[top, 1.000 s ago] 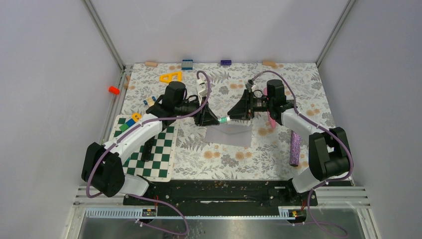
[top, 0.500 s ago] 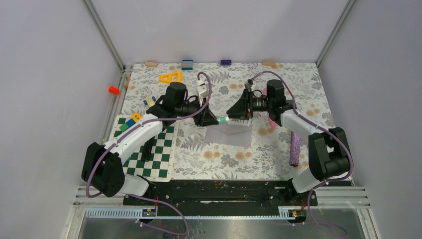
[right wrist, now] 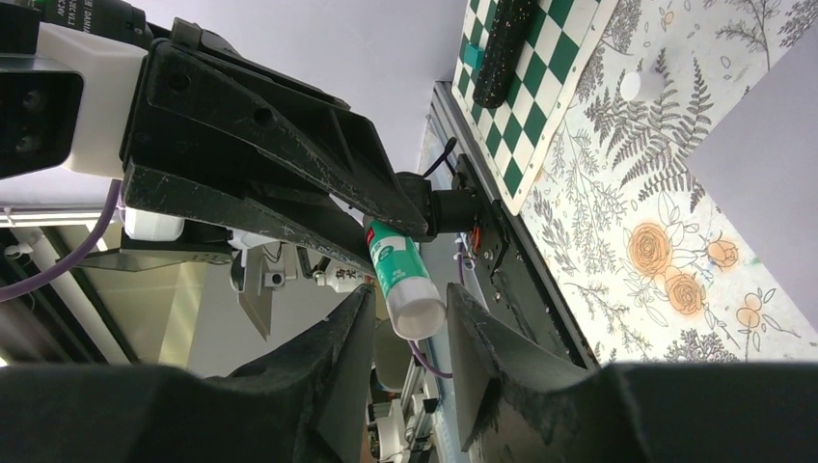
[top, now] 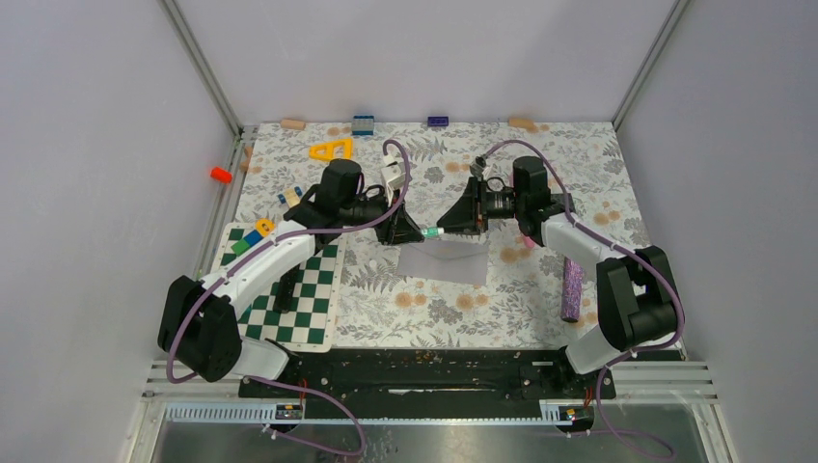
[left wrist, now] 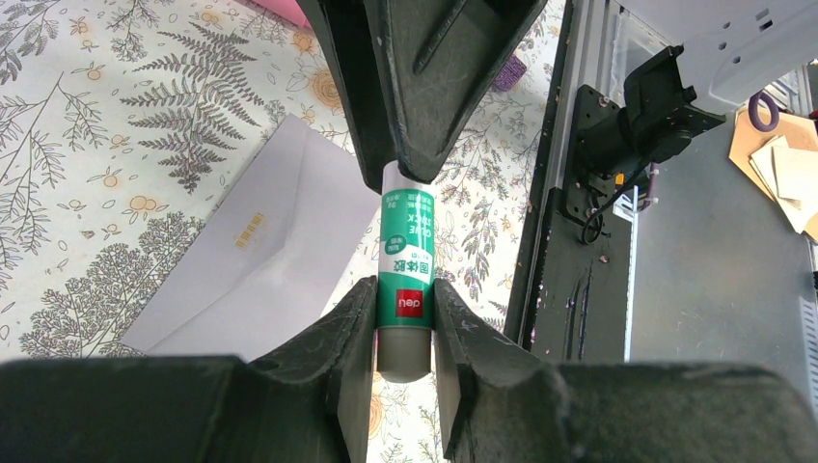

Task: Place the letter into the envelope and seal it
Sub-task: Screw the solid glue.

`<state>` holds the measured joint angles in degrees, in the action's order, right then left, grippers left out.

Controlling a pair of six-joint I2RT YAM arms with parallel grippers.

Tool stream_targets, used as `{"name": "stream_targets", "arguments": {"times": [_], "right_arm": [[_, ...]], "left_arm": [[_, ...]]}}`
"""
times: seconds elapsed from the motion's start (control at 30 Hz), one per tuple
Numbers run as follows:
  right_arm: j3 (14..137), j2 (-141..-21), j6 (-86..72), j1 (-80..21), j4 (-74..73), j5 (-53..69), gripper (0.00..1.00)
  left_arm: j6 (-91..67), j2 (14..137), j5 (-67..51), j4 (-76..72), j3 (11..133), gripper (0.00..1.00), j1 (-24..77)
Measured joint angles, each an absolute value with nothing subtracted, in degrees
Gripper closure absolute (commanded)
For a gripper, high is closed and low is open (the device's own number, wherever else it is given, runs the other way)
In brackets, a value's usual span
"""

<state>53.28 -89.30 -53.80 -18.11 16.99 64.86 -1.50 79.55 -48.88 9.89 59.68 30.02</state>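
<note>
Inspection at this moment finds both arms meeting above the middle of the worktop [top: 540,174], with a green-and-white glue stick [left wrist: 406,253] held level between them. The left fingers [left wrist: 349,323] are clenched on the stick's labelled body near its red band, one pad on each side. The far end of the tube runs out towards the opposing arm. The right fingers [right wrist: 338,357] bracket the white end of the stick. That end sits in the narrow gap between them, but the views do not settle whether the pads are pressing on it or only standing close beside it. In my judgement one arm anchors the body so that the other can work the white end, probably the twist base, to turn the glue up before gluing. The envelope [top: 449,262] lies flat on the worktop directly beneath the two sets of fingers, apart from both, so the adhesive is near where it will be needed. From the left wrist view the envelope's grey face shows its diagonal seams. Whether the pointed flap is raised or folded down cannot be told with confidence. The letter is not visible in any view. It may already be inside the envelope, but this cannot be confirmed. Sealing appears not yet done. The risk noted is the stick slipping or twisting in the left grasp when the white end is turned.
</note>
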Motion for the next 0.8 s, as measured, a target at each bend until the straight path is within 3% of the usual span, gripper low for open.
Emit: {"name": "stream_targets", "arguments": {"times": [0.8], "right_arm": [[49.45,-89.30,-56.66,-18.02,27.77,69.01,0.74]], "left_arm": [[-3.25,79.75,-50.54,9.28,59.68,0.90,29.89]]}}
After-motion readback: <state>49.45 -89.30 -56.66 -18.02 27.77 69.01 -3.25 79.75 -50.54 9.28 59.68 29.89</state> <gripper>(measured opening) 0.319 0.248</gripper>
